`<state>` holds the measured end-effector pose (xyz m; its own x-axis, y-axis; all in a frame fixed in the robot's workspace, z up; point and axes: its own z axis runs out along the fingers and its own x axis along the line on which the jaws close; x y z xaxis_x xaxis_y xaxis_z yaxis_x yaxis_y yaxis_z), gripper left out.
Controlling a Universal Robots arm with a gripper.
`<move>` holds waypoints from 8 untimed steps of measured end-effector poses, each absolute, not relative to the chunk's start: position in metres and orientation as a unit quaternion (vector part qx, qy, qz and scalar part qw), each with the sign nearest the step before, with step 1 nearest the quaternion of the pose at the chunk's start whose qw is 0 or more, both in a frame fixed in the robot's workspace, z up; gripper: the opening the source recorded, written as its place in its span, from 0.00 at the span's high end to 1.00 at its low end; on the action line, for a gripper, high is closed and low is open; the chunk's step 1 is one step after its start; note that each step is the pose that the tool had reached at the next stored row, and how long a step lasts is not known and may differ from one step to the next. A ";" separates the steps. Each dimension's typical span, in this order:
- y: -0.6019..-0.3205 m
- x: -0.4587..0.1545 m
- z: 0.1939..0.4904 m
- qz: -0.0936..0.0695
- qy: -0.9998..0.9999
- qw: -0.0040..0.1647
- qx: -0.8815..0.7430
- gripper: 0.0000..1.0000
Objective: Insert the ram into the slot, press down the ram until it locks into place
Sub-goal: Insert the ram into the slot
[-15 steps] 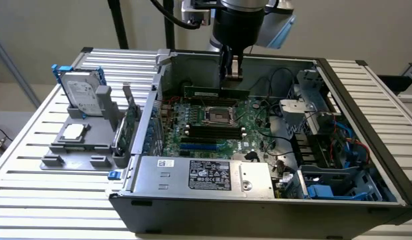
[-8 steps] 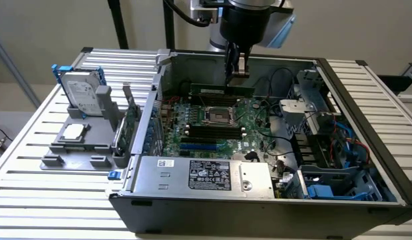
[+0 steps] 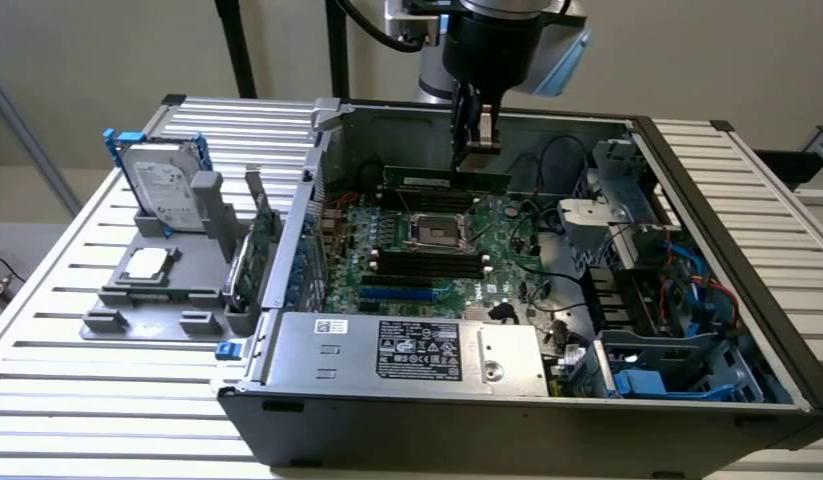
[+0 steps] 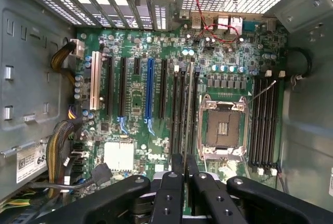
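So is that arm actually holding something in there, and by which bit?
Yes. The black gripper pinches a long, thin green ram stick by its upper long edge, near the middle of its length.

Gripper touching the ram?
Cannot tell. Exterior view: gripper hangs right over the ram, but no clear contact or gap shows.

The exterior view stands off the arm, raised and set back from the bench (image 3: 64, 400), looking down at a slant into the open computer case (image 3: 518, 425) — far enough to take in the whole case, with the tool (image 3: 474, 142) hanging over its far side. The wrist view rides just behind the tool and faces straight down from close in; both views share the motherboard (image 4: 136, 86) and its processor socket (image 4: 222, 128).
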<state>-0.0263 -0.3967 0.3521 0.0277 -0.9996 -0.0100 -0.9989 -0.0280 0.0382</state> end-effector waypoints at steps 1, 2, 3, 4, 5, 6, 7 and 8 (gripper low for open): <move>-0.397 -0.026 0.352 -0.017 -0.697 0.010 0.717 0.87; -0.397 -0.026 0.352 -0.017 -0.697 0.010 0.717 0.87; -0.397 -0.026 0.352 -0.017 -0.697 0.010 0.717 0.87; -0.397 -0.026 0.352 -0.017 -0.697 0.010 0.717 0.87; -0.397 -0.026 0.352 -0.017 -0.697 0.010 0.717 0.87; -0.396 -0.026 0.350 -0.017 -0.697 0.010 0.717 0.87; -0.397 -0.026 0.349 -0.016 -0.697 0.010 0.717 0.87; -0.397 -0.027 0.347 -0.016 -0.697 0.010 0.717 0.87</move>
